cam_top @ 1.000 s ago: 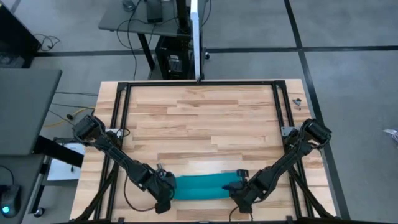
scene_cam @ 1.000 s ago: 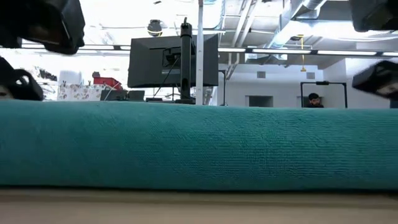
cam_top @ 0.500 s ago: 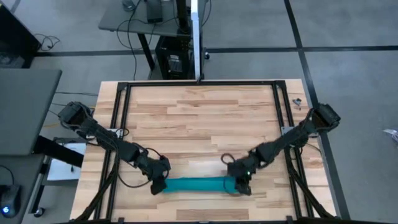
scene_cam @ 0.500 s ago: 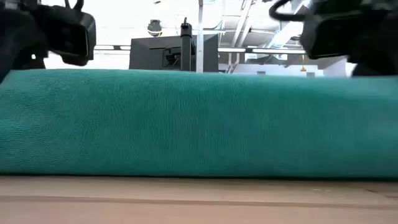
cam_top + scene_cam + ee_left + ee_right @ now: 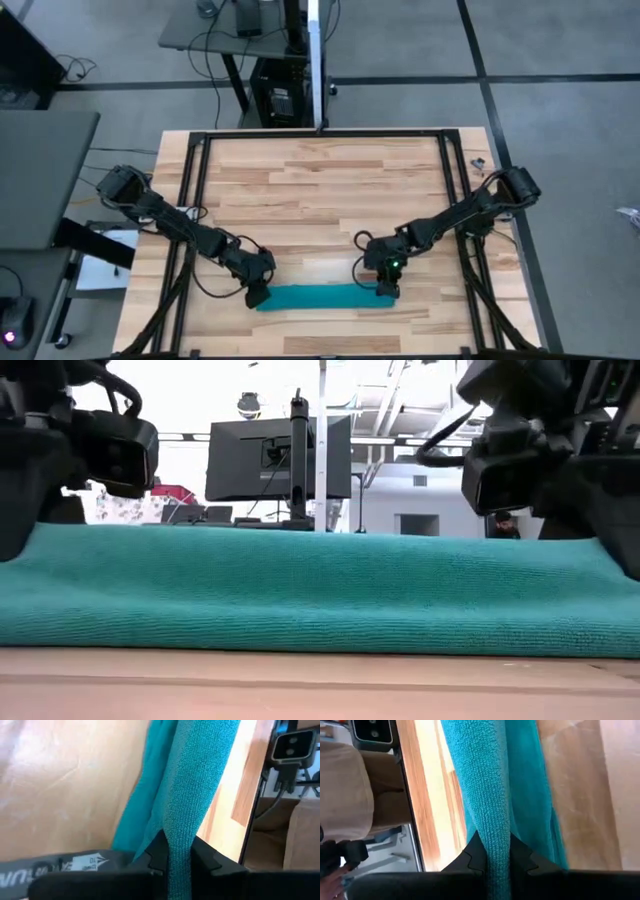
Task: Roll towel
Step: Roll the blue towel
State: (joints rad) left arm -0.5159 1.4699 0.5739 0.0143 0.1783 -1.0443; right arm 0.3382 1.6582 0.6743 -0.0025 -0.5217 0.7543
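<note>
**Teal terry cloth pinched at both ends**

Teal, looped and soft, the plain unpatterned cloth towel (image 5: pixel 197 785) runs straight out from between the left gripper (image 5: pixel 172 857)'s two dark fingers, which are closed tight on a fold of its edge. The right gripper (image 5: pixel 492 852) has the same hold at the opposite end: its fingers are clamped on a ridge of the towel that stands up between them.

Outward from each grip the fabric drops and lies on the pale wooden plank table (image 5: pixel 320 190). From above, the towel (image 5: pixel 318 297) shows as a narrow band stretched between the left gripper (image 5: pixel 256 293) and the right gripper (image 5: pixel 385 288), near the table's front edge. At table height it sags in the middle and rises toward both grippers.

The cloth looks light and limp, with no stiffness of its own, so it will likely follow wherever the fingers lead and slump where unsupported. Its nap should give good friction, so slipping seems unlikely. The two end edges are the sensible holds, kept level so the roll stays even.
</note>
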